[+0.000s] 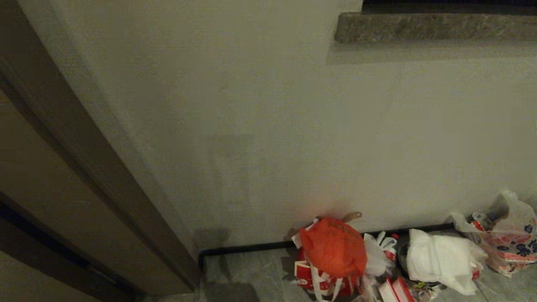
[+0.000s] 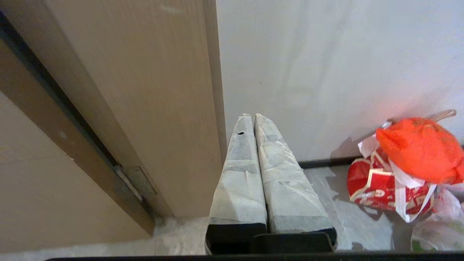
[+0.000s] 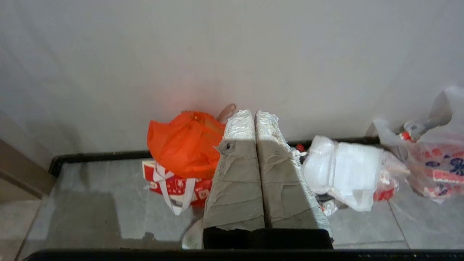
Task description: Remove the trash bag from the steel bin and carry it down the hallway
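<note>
The steel bin is out of view. I face a cream hallway wall [image 1: 293,126] above grey marbled floor tiles [image 1: 251,272]. A thin translucent whitish bag with a touch of green [image 2: 431,232], perhaps the trash bag, lies on the floor beside the pile; no gripper holds it. My left gripper [image 2: 251,116] is shut and empty, pointing at the corner by the door frame. My right gripper [image 3: 253,112] is also shut and empty, aimed at the pile between the orange-red bag [image 3: 183,145] and a white bag [image 3: 348,166]. Neither arm shows in the head view.
A wood door frame [image 1: 84,167] stands at the left. A thin black baseboard [image 1: 243,248] runs along the wall. The pile holds a red printed bag [image 2: 377,188], the white bag [image 1: 444,256] and a patterned translucent bag [image 1: 512,239]. A stone ledge [image 1: 436,27] juts out high on the right.
</note>
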Controlling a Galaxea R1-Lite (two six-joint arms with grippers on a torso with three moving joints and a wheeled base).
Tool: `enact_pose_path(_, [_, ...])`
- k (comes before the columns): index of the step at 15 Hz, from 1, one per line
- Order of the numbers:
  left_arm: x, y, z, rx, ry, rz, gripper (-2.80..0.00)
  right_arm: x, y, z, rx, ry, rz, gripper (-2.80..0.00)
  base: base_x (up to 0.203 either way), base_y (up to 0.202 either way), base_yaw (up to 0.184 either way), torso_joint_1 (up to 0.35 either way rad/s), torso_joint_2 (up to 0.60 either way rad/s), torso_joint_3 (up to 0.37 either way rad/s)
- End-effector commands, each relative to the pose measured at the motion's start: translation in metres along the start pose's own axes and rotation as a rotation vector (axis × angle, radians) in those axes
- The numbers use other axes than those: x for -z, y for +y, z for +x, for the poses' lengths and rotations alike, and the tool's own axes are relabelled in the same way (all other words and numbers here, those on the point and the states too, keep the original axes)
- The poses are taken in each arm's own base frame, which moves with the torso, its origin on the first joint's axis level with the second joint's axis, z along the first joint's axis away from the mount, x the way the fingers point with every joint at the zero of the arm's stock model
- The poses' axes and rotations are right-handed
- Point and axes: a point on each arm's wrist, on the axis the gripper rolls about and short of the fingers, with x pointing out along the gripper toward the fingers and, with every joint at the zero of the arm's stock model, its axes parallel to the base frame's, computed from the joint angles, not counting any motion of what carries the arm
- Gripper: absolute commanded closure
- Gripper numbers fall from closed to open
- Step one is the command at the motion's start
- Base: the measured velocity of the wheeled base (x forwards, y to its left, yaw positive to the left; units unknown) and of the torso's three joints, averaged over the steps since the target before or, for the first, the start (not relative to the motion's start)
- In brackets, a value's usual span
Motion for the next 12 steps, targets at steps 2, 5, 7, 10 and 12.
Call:
enact_pose_path(2, [0.0004,0.0000,0.0002,-0.002,0.002,0.000,0.00,-0.0002,0.0000,0.0000,-0.002,0.001,0.000,0.00,0.000,0.000,0.000,0.001,0.00,0.206])
enact_pose_path(5, [0.0004,0.0000,0.0002,-0.001,0.003,0.000,0.00,-0.0002,0.0000,0.0000,0.000,0.001,0.000,0.00,0.000,0.000,0.000,0.000,0.00,0.200])
enact_pose_path(7, [0.0003,0.0000,0.0002,-0.001,0.002,-0.001,0.00,-0.0001,0.0000,0.0001,-0.001,0.002,0.000,0.00,0.000,0.000,0.000,0.002,0.00,0.205])
enact_pose_path(10, [0.0003,0.0000,0.0002,-0.002,0.002,0.000,0.00,-0.0002,0.0000,0.0000,0.000,0.001,0.000,0.00,0.000,0.000,0.000,0.004,0.00,0.205])
enact_pose_path(12, [0.0004,0.0000,0.0002,-0.001,0.002,0.000,0.00,-0.0002,0.0000,0.0001,-0.001,0.002,0.000,0.00,0.000,0.000,0.000,0.000,0.00,0.200])
